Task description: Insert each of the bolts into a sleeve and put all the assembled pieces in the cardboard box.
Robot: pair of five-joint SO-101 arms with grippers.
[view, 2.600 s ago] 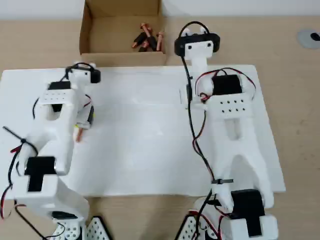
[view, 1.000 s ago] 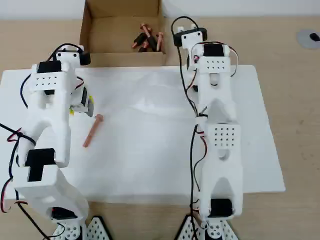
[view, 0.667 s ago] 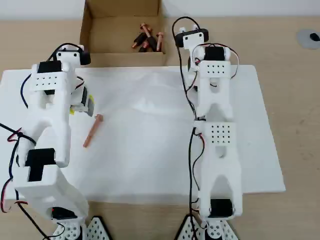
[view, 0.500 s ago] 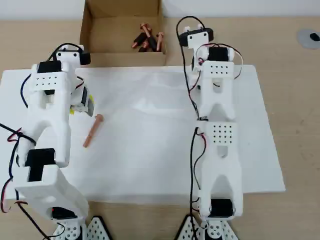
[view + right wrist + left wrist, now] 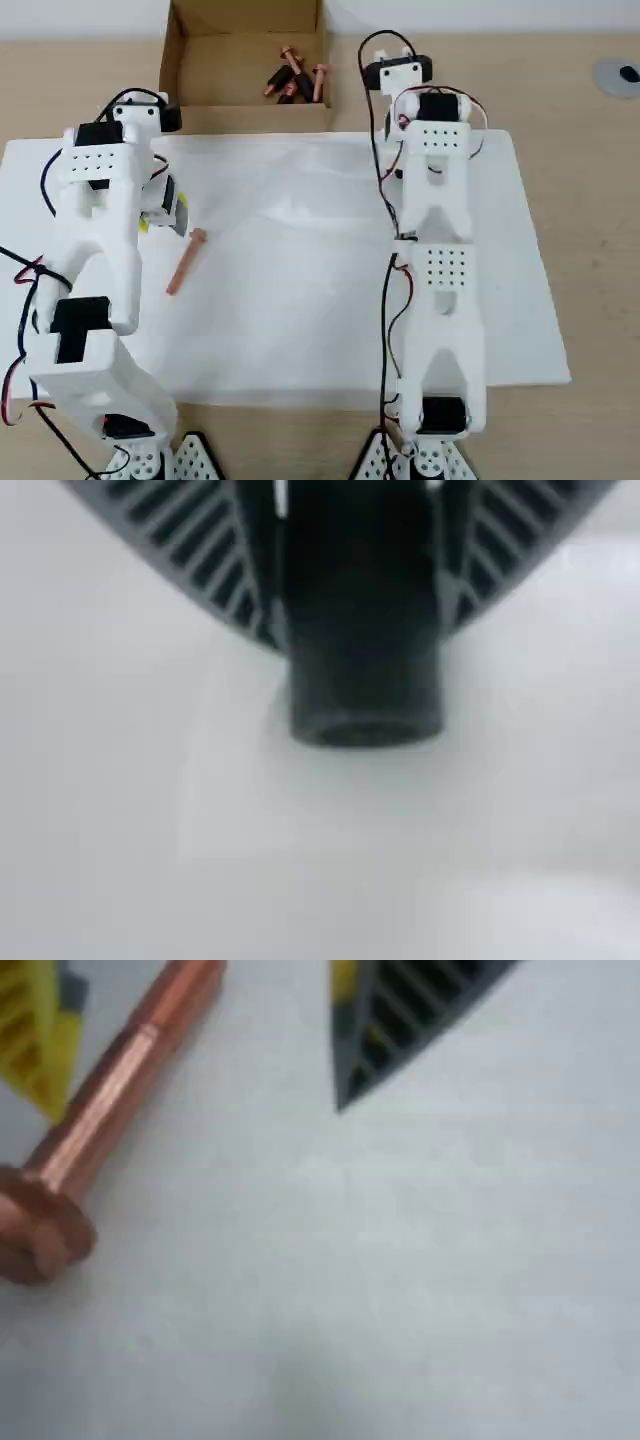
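Left hand (image 5: 195, 1100) released around the copper flanged bolt (image 5: 110, 1090), right hand (image 5: 365, 600) grasping the black cylindrical sleeve (image 5: 365, 700): an off-axis pickup may jam insertion.

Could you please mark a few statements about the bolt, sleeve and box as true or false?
1. A bolt lies on the white sheet. True.
2. The right gripper holds a black sleeve. True.
3. The box is empty. False: several pieces lie in it.
4. The left gripper is shut on the bolt. False: it is open, and the bolt lies on the sheet.
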